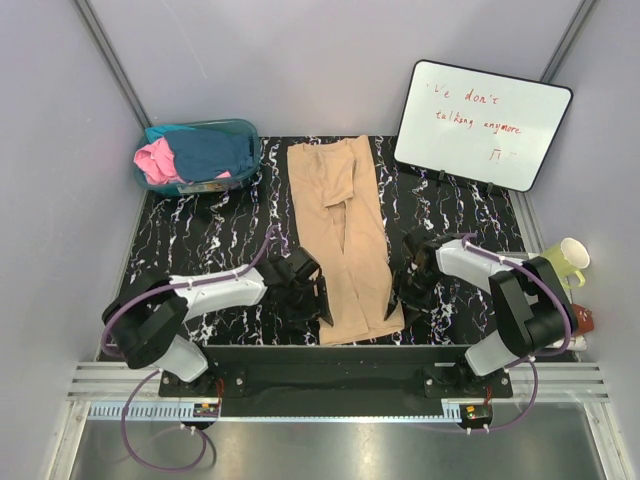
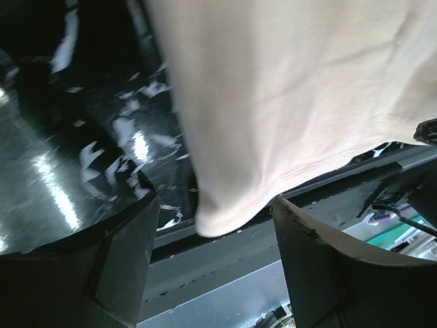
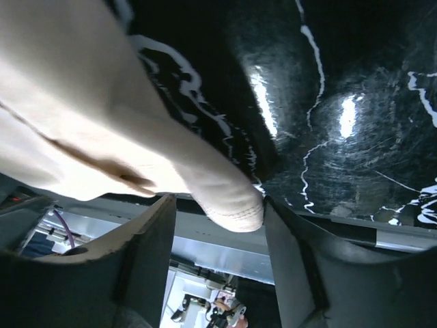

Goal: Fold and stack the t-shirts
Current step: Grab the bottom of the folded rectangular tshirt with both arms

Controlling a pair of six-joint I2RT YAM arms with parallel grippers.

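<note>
Tan t-shirt (image 1: 340, 240) is laid out as one long narrow strip down the middle of the black marbled table (image 1: 200, 230), with its near end right at the front edge. The left gripper (image 1: 318, 290) sits at the near-left corner and the right gripper (image 1: 405, 290) at the near-right corner.

On the left wrist cam the fingers (image 2: 102, 266) are spread apart with the hem corner poking in between them, nothing pinched. It's the same on the right wrist cam: jaws apart, and the rounded corner of cloth sits in the gap.

The pink shirt (image 1: 155, 160) and teal-blue shirt (image 1: 210, 150) are bunched up in the see-through teal tub (image 1: 250, 135) at the far-left corner. A whiteboard (image 1: 485, 120) leans at the far right, and a pale mug (image 1: 567, 260) stands off the right edge.
</note>
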